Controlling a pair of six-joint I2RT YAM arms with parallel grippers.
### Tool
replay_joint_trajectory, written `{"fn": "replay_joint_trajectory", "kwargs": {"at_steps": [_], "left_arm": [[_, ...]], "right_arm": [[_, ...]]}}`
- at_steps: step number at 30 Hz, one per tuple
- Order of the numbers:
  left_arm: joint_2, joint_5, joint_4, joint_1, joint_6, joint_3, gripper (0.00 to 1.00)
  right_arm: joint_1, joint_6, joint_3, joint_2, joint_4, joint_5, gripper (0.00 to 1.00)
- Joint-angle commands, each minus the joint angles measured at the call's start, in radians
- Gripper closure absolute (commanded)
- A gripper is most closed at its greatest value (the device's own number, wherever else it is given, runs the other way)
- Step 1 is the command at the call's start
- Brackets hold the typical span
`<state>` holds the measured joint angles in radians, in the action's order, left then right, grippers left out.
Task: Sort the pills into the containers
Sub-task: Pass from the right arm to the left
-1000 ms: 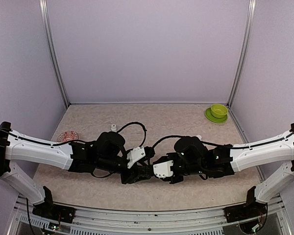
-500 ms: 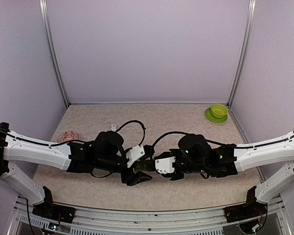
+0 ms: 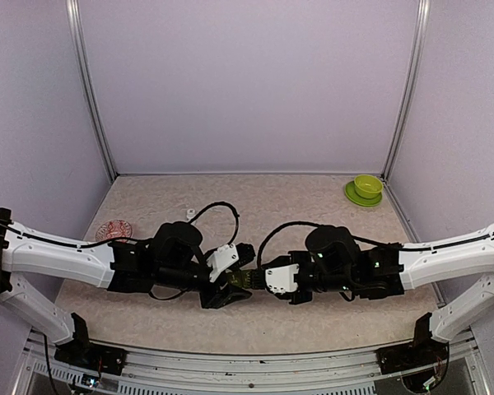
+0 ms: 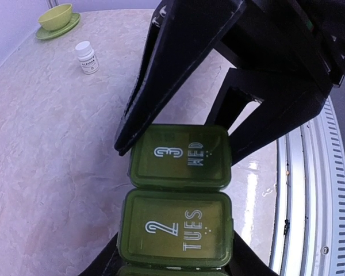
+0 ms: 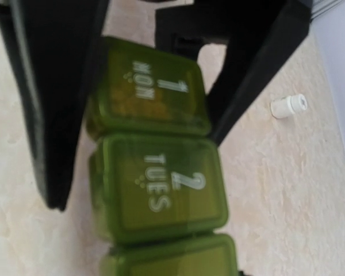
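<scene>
Pale lilac walls (image 3: pixel 247 82) are closing the space on three sides, and thin metal posts (image 3: pixel 90 90) are standing at the far corners. The table (image 3: pixel 272 193) is showing a beige, slightly wrinkled cover. Soft, even light is lying over everything and is glinting on the metal rail (image 3: pixel 247 362) along the table's near edge.

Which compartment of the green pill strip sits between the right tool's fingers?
The end one marked 1 MON, flanked by the right tool; 2 TUES is the middle.
</scene>
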<state>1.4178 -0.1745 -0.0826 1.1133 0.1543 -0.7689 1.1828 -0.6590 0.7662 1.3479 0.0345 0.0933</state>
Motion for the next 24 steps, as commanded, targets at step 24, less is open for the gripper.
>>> {"fn": "replay_joint_trajectory", "kwargs": {"at_steps": [24], "left_arm": [[-0.03,-0.528,-0.34,-0.268,-0.788,0.101,0.19]], "right_arm": [[0.0,-0.028,-0.048,-0.052,0.122,0.134,0.76]]}}
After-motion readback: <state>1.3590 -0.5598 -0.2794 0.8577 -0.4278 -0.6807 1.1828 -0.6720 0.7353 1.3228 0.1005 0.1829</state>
